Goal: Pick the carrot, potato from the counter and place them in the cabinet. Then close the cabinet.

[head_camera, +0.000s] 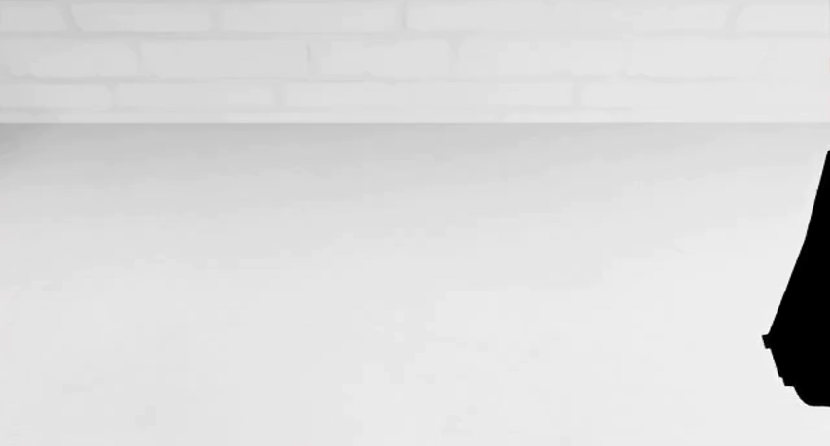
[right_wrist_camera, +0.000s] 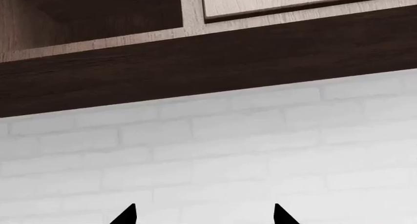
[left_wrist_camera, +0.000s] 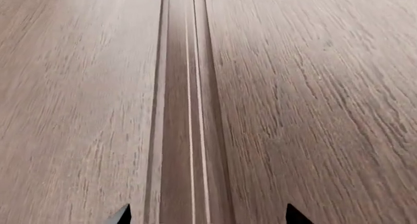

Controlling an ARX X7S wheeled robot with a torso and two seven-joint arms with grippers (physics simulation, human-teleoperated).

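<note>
My left tool [left_wrist_camera: 207,215] only shows two dark fingertips [left_wrist_camera: 121,215] at the edge of its wrist view, standing well apart with nothing between them, so it's open and empty. It's right up close to the wood-grain cabinet doors [left_wrist_camera: 78,112], lined up on the narrow seam [left_wrist_camera: 193,112] where the two door panels meet. Both panels look flush there, so from this angle those doors are closed.

Right tool [right_wrist_camera: 203,215], same deal: two black tips [right_wrist_camera: 125,216] spread apart, nothing pinched, so open. Relative to the cabinet, this one is lower down and looking up at it. I can see the cabinet's dark underside [right_wrist_camera: 208,63], one pale door panel [right_wrist_camera: 293,2] that sits shut, and beside it a shadowed opening [right_wrist_camera: 97,7] that looks like an open compartment. Below the cabinet is the white brick wall [right_wrist_camera: 215,151].

Head view is mostly the bare white tabletop [head_camera: 389,300] running back to that same brick wall [head_camera: 389,48], with a black piece of my right arm [head_camera: 811,291] poking in at the side; the cabinet itself is out of that frame.

As for the carrot and potato, I can't spot either one in any of the three views, so I can't tell where they are
</note>
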